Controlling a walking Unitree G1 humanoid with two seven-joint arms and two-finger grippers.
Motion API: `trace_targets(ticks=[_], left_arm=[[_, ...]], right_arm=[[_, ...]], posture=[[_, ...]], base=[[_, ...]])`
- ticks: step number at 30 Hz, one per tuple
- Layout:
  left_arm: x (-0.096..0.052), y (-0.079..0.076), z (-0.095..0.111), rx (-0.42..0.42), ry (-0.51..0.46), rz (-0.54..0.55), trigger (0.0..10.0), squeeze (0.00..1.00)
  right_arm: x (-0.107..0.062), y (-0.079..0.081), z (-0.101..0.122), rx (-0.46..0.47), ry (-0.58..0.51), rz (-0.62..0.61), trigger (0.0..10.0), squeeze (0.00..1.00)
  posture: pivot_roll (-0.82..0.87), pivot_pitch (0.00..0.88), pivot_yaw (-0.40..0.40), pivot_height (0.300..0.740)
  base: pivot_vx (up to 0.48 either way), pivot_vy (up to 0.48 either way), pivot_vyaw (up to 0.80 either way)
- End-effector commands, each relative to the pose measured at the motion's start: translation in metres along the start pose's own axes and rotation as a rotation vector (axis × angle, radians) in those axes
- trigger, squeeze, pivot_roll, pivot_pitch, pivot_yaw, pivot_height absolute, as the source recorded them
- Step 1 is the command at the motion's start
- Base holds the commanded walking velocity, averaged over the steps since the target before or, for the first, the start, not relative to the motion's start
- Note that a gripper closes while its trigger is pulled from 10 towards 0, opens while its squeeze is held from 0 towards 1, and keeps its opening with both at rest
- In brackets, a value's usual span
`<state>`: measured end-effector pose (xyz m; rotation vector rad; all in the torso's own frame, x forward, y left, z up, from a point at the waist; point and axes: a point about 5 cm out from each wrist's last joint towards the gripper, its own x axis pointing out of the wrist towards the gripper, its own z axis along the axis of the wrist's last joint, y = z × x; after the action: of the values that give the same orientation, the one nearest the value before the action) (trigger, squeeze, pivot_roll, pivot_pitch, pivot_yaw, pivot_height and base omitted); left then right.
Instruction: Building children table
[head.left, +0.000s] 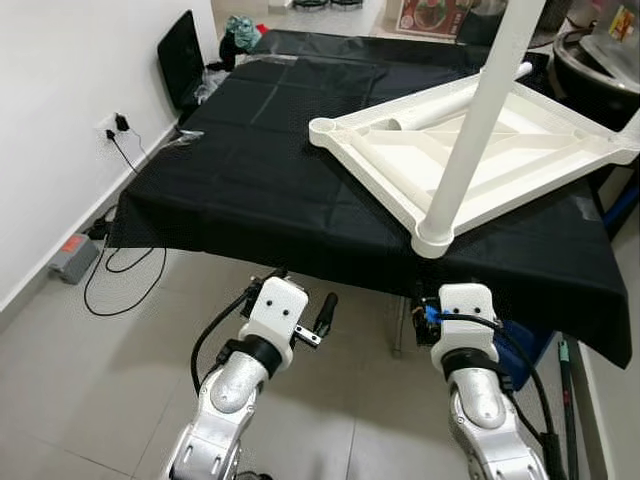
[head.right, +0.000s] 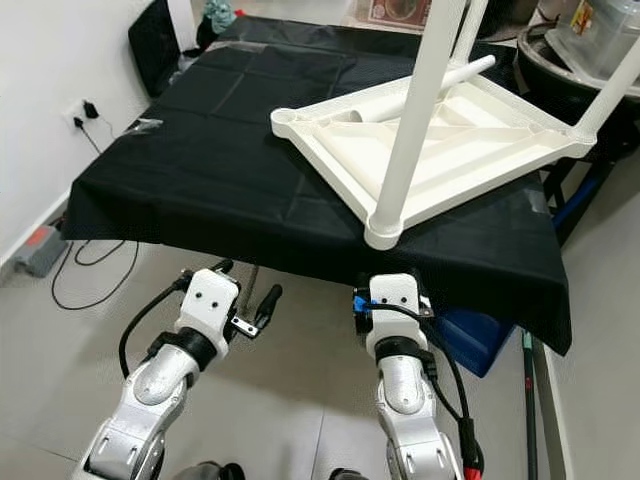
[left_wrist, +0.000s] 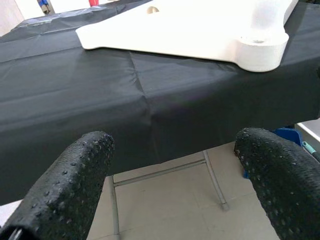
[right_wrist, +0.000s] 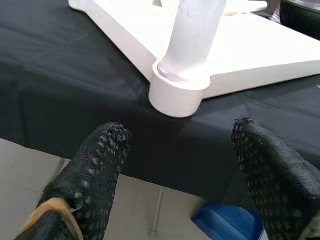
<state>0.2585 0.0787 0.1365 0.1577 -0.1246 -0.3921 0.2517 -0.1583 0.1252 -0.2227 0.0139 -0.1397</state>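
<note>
Both our grippers hang spread and empty below the table edge: the right gripper (right_wrist: 177, 175) faces the near corner socket where a leg (head.left: 478, 120) stands seated, the left gripper (left_wrist: 172, 180) sits off to its side. We judge the tabletop (head.left: 520, 150) lies upside down on the black cloth (head.left: 250, 170) so legs can be fitted from above; a loose leg (head.right: 440, 82) rests in it. Our forearms reach forward and low, wrists level, short of the cloth.
</note>
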Motion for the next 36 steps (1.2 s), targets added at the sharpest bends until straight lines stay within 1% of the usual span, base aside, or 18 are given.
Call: trace_targets(ticks=[1, 2, 5, 9, 14, 15, 18, 20, 21, 22, 23, 25, 27, 28, 31, 33, 34, 36], left_arm=[[-0.001, 0.001, -0.006, -0.030, 0.031, 0.008, 10.0, 0.00], [-0.001, 0.001, -0.007, -0.049, 0.035, 0.001, 10.0, 0.00], [-0.001, 0.001, -0.008, -0.051, 0.040, -0.003, 10.0, 0.00], [-0.003, 0.000, -0.010, -0.056, 0.051, -0.019, 10.0, 0.00], [-0.004, -0.001, -0.012, -0.046, 0.057, -0.021, 10.0, 0.00], [-0.004, -0.001, -0.012, -0.046, 0.060, -0.023, 10.0, 0.00], [-0.004, -0.001, -0.013, -0.047, 0.061, -0.024, 10.0, 0.00], [-0.005, -0.002, -0.013, -0.047, 0.063, -0.029, 10.0, 0.00], [-0.005, -0.002, -0.014, -0.047, 0.063, -0.032, 10.0, 0.00], [-0.005, -0.002, -0.014, -0.047, 0.063, -0.032, 10.0, 0.00], [-0.005, -0.003, -0.013, -0.036, 0.058, -0.042, 10.0, 0.00], [-0.005, -0.003, -0.013, -0.036, 0.058, -0.042, 10.0, 0.00], [-0.004, -0.002, -0.013, -0.038, 0.055, -0.033, 10.0, 0.00], [-0.004, -0.002, -0.013, -0.038, 0.055, -0.033, 10.0, 0.00], [-0.003, 0.001, -0.008, -0.039, 0.040, -0.012, 10.0, 0.00], [0.001, 0.004, 0.005, -0.036, -0.007, 0.003, 10.0, 0.00], [0.001, 0.004, 0.005, -0.036, -0.007, 0.003, 10.0, 0.00], [0.010, 0.010, 0.023, -0.041, -0.066, 0.033, 10.0, 0.00]], right_arm=[[-0.003, 0.001, -0.001, 0.015, 0.002, 0.012, 10.0, 0.00], [-0.004, 0.002, -0.001, 0.010, 0.001, 0.027, 10.0, 0.00], [-0.005, 0.003, -0.002, 0.017, 0.000, 0.033, 10.0, 0.00], [-0.009, 0.003, 0.001, 0.036, -0.039, 0.030, 10.0, 0.00], [-0.011, 0.007, -0.001, -0.013, -0.045, 0.038, 10.0, 0.00], [-0.010, 0.006, -0.002, 0.013, -0.037, 0.040, 10.0, 0.00], [-0.010, 0.006, -0.001, 0.027, -0.035, 0.040, 10.0, 0.00], [-0.010, 0.006, 0.000, 0.053, -0.041, 0.052, 10.0, 0.00], [-0.009, 0.005, 0.004, 0.083, -0.059, 0.068, 10.0, 0.00], [-0.009, 0.005, 0.004, 0.083, -0.059, 0.068, 10.0, 0.00], [-0.006, 0.006, 0.017, 0.130, -0.108, 0.109, 10.0, 0.00], [-0.006, 0.006, 0.017, 0.130, -0.108, 0.109, 10.0, 0.00], [-0.002, 0.005, 0.027, 0.140, -0.142, 0.123, 10.0, 0.00], [-0.002, 0.005, 0.027, 0.140, -0.142, 0.123, 10.0, 0.00], [0.004, 0.004, 0.037, 0.146, -0.170, 0.120, 10.0, 0.00], [0.008, 0.006, 0.044, 0.153, -0.175, 0.130, 10.0, 0.00], [0.008, 0.006, 0.044, 0.153, -0.175, 0.130, 10.0, 0.00], [0.015, 0.008, 0.061, 0.173, -0.219, 0.147, 10.0, 0.00]], posture=[[0.11, 0.086, -0.010, 0.740], [0.11, 0.077, -0.010, 0.740], [0.11, 0.071, -0.008, 0.740], [0.11, 0.062, -0.006, 0.740], [0.11, 0.050, -0.002, 0.740], [0.11, 0.043, -0.006, 0.740], [0.11, 0.045, -0.004, 0.740], [0.11, 0.041, -0.002, 0.740], [0.11, 0.036, -0.001, 0.740], [0.11, 0.036, -0.001, 0.740], [0.11, 0.037, 0.002, 0.740], [0.11, 0.037, 0.002, 0.740], [0.11, 0.045, -0.003, 0.740], [0.11, 0.045, -0.003, 0.740], [0.11, 0.054, -0.006, 0.740], [0.11, 0.061, -0.008, 0.740], [0.11, 0.061, -0.008, 0.740], [0.12, 0.071, -0.010, 0.740]], base=[[0.000, 0.000, -0.80], [0.000, 0.000, -0.80], [0.000, 0.000, -0.80], [0.000, 0.480, -0.46], [0.000, 0.480, 0.00], [0.000, 0.480, 0.00], [0.000, 0.480, 0.00], [0.000, 0.480, 0.00], [0.000, 0.480, 0.00], [0.000, 0.480, 0.00], [0.000, 0.000, 0.00], [0.000, 0.000, 0.00], [0.000, 0.000, 0.00], [0.000, 0.000, 0.00], [0.000, 0.000, 0.00], [0.000, 0.000, 0.00], [0.000, 0.000, 0.00], [0.000, 0.000, 0.00]])
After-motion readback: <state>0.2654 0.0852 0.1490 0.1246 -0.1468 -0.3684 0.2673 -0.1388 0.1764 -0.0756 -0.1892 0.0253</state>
